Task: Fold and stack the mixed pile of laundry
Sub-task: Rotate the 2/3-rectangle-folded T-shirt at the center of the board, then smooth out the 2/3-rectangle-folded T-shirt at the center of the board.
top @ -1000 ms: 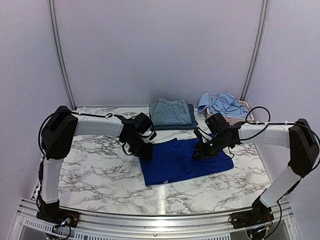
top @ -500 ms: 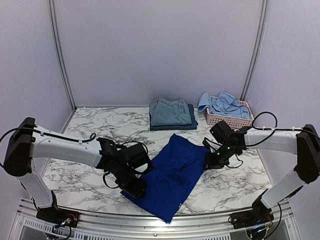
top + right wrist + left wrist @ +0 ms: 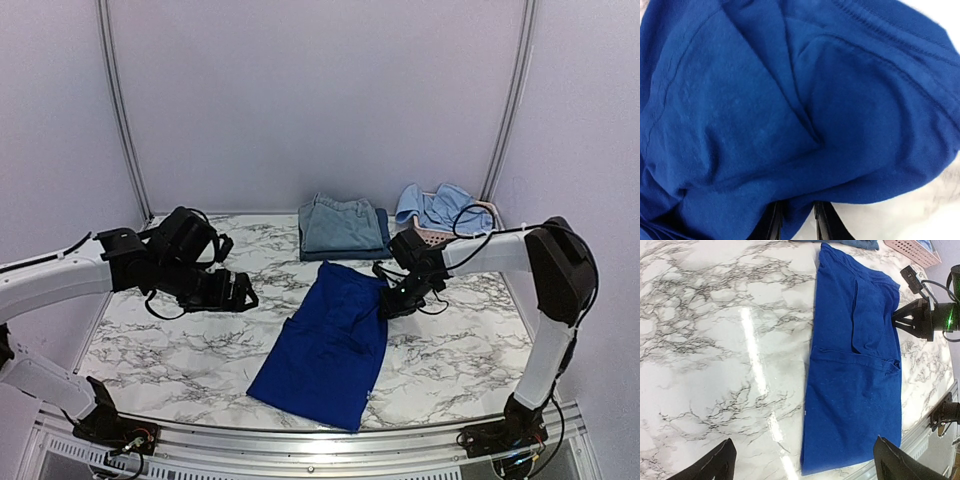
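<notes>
From above, the royal-blue T-shirt (image 3: 325, 345) is lying lengthwise on the marble worktop (image 3: 180, 340). The left arm's jaws are hovering spread, apart from it on its left. The right arm's jaws are meeting its right edge. The left wrist view is showing the shirt flat beyond wide-spread jaws. In the right wrist view, the partly open jaws are at the blue cloth.

White tubular arm links (image 3: 50, 278), black joints (image 3: 182, 240), looping black cables (image 3: 472, 207), black jaws
</notes>
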You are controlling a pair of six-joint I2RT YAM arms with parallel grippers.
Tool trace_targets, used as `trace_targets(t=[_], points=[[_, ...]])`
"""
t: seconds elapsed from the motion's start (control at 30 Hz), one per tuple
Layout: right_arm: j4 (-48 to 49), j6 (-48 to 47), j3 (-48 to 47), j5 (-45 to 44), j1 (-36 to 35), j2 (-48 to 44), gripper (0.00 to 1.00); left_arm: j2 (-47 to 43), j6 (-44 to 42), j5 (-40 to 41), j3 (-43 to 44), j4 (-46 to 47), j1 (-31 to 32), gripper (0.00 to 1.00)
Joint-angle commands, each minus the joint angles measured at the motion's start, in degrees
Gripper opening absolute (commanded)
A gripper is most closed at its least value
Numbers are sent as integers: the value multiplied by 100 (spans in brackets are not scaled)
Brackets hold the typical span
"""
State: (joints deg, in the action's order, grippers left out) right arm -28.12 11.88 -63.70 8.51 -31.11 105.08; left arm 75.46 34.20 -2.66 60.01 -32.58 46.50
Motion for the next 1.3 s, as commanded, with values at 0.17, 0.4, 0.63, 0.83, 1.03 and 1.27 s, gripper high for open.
trace_targets(t=[0.17, 0.4, 0.63, 0.83, 1.03, 1.27], points=[[-10, -1354, -1613, 25, -471, 1419, 24, -607, 459, 239, -684, 134, -272, 99], [-591, -1454, -2893, -317, -435, 1683, 25, -284, 71, 141, -767, 499, -272, 99], [-443, -636, -1485, 1071, -176, -19, 38, 494, -23, -582, -965, 1263, -442, 73], [124, -117, -185, 2197, -233, -583, 41, 1180, -129, -1076, -835, 1766, -760, 57], [478, 23, -30, 2259, -376, -286, 42, 1850, -426, -1419, -505, 1820, -901, 50], [581, -4, -435, 2259, -498, 242, 40, 2233, -528, -1536, -340, 1886, -940, 46]])
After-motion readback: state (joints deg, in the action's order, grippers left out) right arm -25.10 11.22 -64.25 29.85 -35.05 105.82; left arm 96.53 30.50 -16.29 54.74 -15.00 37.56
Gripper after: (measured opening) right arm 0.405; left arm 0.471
